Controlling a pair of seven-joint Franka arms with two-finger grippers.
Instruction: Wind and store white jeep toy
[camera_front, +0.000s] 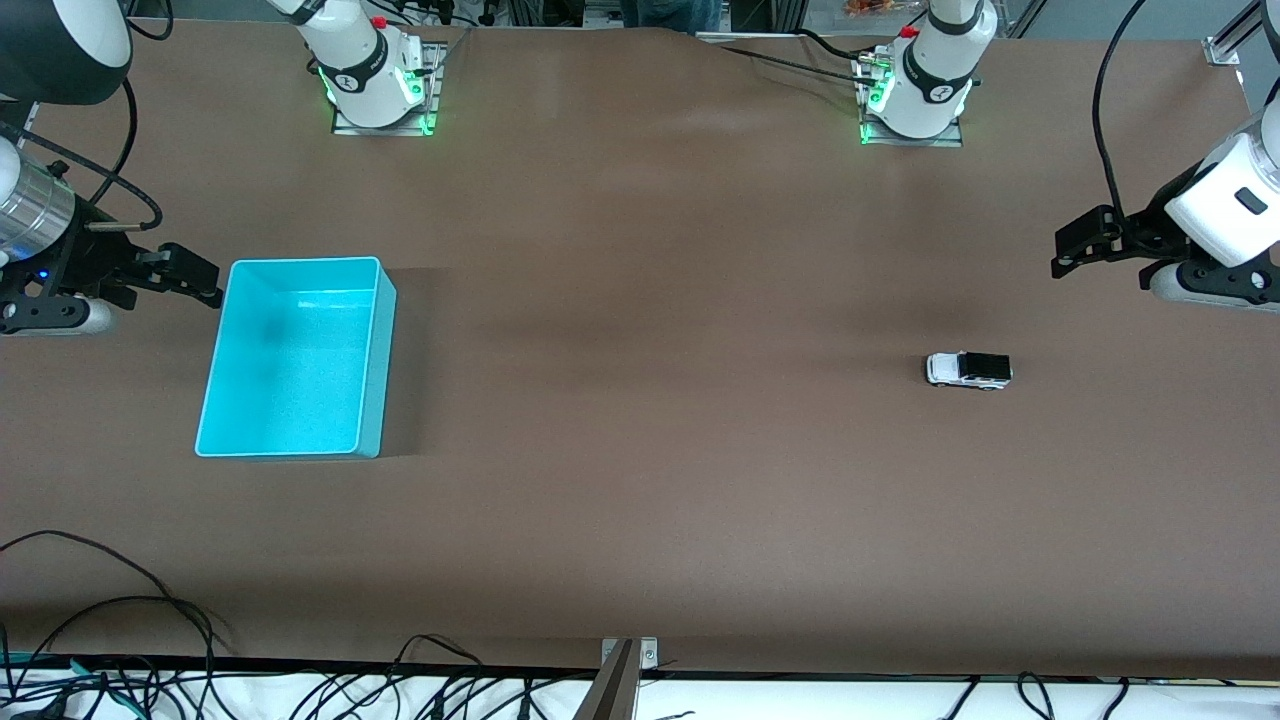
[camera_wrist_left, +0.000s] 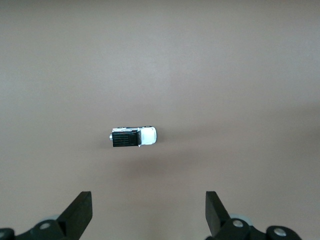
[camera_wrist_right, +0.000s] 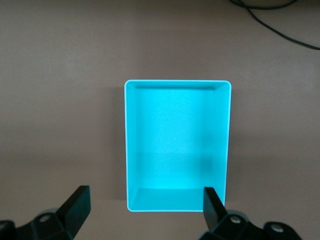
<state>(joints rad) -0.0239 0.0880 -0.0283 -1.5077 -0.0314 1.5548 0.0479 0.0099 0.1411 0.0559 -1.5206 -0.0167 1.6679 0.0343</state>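
Brown tabletop (camera_front: 640, 480) fills my views. I see the tiny white toy jeep with a black rear section (camera_front: 968, 369) standing on its wheels toward the left arm's end of the tabletop, well apart from the open cyan plastic bin (camera_front: 375, 370) near the right arm's end. My left gripper (camera_wrist_left: 148, 212) hangs high over the tabletop near its own end, fingers spread wide and holding nothing; the jeep shows between its fingertips, farther down. My right gripper (camera_wrist_right: 146, 210) hangs high above the bin's level, also spread wide and holding nothing. Both arms run out of the front view, so I see only parts of them.
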